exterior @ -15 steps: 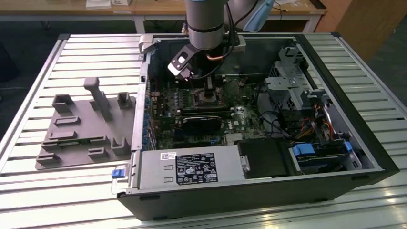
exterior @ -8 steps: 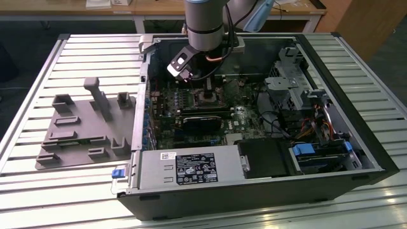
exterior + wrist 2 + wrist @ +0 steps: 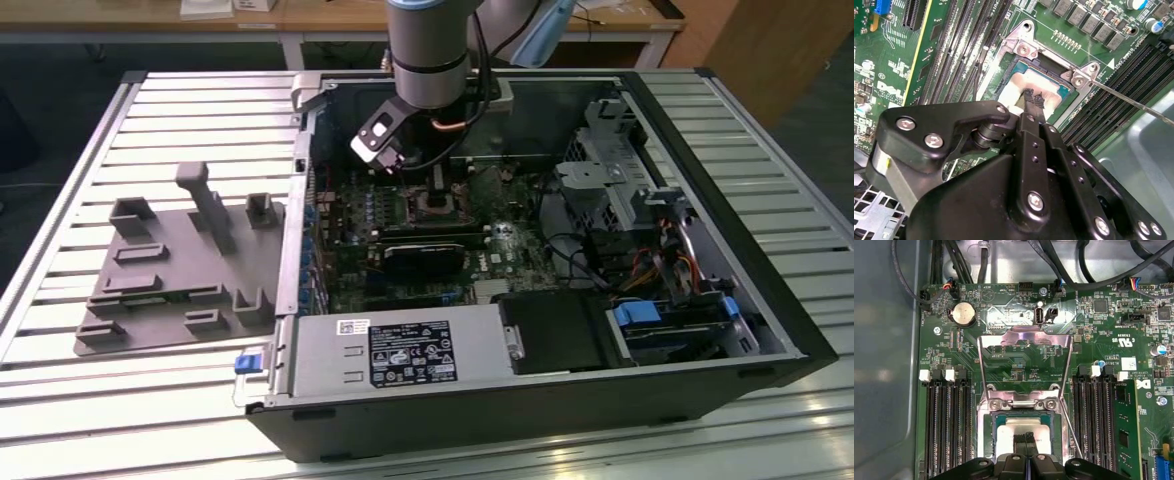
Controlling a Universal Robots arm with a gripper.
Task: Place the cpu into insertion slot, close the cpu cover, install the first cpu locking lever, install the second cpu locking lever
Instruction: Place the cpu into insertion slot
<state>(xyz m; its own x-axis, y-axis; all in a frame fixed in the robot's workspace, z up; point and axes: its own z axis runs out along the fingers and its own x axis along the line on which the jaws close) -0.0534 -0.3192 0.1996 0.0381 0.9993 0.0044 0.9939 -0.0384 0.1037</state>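
— One thing first: where is the cpu [image 3: 1010, 430]?
— Directly under the claw [image 3: 1031, 100] tips, lying flat in the insertion slot [image 3: 1019, 64], silvery top up.
— And the claw itself?
— Narrow: its fingers [image 3: 1021, 439] are pressed together with nothing between them, the tips at the chip's top; whether they touch it, I cannot tell.
— The cpu cover [image 3: 1024, 336]?
— Swung up open beyond the tips, motherboard [image 3: 1094, 340] showing through its window. One thin locking lever [image 3: 1134, 101] juts out sideways, unlatched, beside the slot.
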